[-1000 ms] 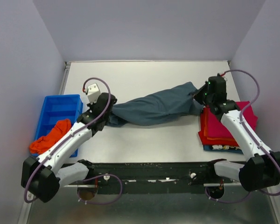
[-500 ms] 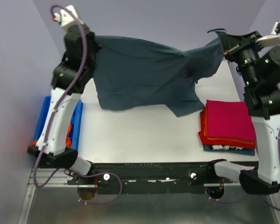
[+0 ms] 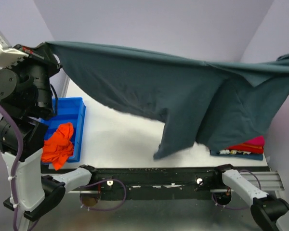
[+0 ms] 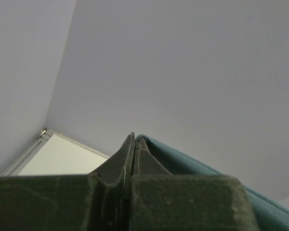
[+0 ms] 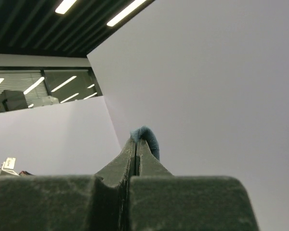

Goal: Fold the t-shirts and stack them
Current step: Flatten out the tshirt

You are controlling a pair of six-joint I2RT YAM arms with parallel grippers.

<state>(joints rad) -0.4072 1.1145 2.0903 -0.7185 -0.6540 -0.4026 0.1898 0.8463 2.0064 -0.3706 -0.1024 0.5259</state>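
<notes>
hanging stretched wide in mid-air — slate grey-blue t-shirt (image 3: 183,96); left gripper (image 4: 134,138), right gripper (image 5: 136,142), jaws each clamped on its cloth

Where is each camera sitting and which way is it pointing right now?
Top external: above and behind the bases, looking down on the table; left arm shows, grey-blue t-shirt stretched across.
Left wrist: on the raised left arm, facing the back wall; left gripper shut on the shirt's edge.
Right wrist: tilted up toward ceiling lights; right gripper shut on a fold.
Shared: all three see that shirt.
</notes>
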